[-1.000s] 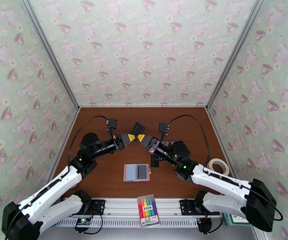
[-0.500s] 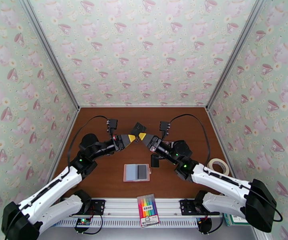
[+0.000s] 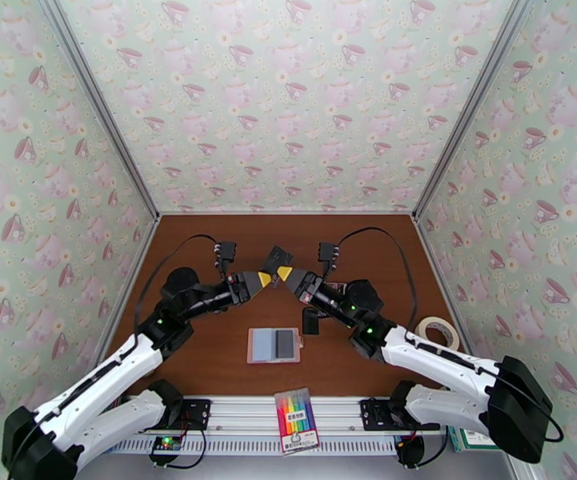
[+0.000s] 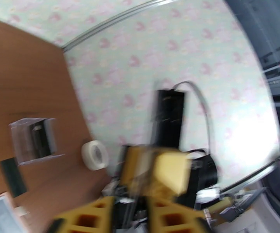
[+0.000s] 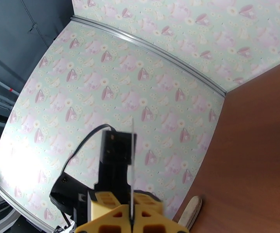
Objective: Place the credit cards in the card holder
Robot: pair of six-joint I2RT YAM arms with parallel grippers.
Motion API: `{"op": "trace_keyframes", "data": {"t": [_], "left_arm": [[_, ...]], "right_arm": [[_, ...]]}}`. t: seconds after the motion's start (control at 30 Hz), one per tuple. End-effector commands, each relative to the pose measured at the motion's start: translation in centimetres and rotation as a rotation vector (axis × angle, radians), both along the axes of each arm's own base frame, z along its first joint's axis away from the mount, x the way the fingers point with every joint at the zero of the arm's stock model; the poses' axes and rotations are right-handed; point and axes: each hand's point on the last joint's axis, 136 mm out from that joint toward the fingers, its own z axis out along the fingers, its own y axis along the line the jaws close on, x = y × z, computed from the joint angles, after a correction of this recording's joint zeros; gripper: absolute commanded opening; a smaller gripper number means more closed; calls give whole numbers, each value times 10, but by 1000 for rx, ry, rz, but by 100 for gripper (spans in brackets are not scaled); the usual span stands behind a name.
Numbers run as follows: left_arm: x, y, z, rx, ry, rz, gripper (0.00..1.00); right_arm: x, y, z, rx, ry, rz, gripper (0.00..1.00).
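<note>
Credit card (image 3: 276, 256) first: a dark one is held up in the air beyond the far side of the card holder (image 3: 274, 346). The right pincer (image 3: 286, 273) has it by its lower edge. The right wrist view catches it edge-on (image 5: 132, 171), with the yellow fingers pressed together on it. The left pincer (image 3: 264, 278) is nosed in just beside it, almost tip to tip. Its own view is smeared, so I cannot tell whether it is open or closed.

The card holder lies unfolded on the brown counter (image 3: 208, 346), pink at the rim and blue-grey inside. A second card (image 3: 286, 342) lies on its right half, and a third card (image 3: 310, 322) lies on the counter just off its far right corner.

This looks like a hand-over or regrip. Done well, the taking pincer closes on a free corner before the other lets go. The card then comes down at a low angle, square to a slot mouth. The holder looks light and may skate, so the spare pincer should pin it.

A tape roll (image 3: 438, 331) sits well right of the holder. A marker pack (image 3: 297, 420) lies on its near side, its label too small to read. No brand is legible on the cards or the holder.
</note>
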Motion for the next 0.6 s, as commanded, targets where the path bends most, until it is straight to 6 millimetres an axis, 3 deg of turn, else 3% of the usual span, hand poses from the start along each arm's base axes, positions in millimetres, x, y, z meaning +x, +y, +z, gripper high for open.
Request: {"op": "trace_keyframes", "data": {"t": [0.0, 0.1, 0.27, 0.4, 0.57], "left_arm": [[1, 44, -62, 311, 126, 164, 61], [-6, 71, -110, 416, 264, 208, 61], [-30, 65, -169, 407, 372, 101, 50], [-45, 65, -195, 444, 397, 63, 46], [-55, 61, -215, 478, 426, 27, 42]], "right_arm": [[5, -26, -24, -85, 47, -73, 0], [-1, -40, -64, -271, 110, -105, 0], [-21, -25, -127, -392, 246, 44, 0], [-42, -6, -186, -526, 342, 132, 0], [-55, 3, -230, -618, 429, 161, 0]]}}
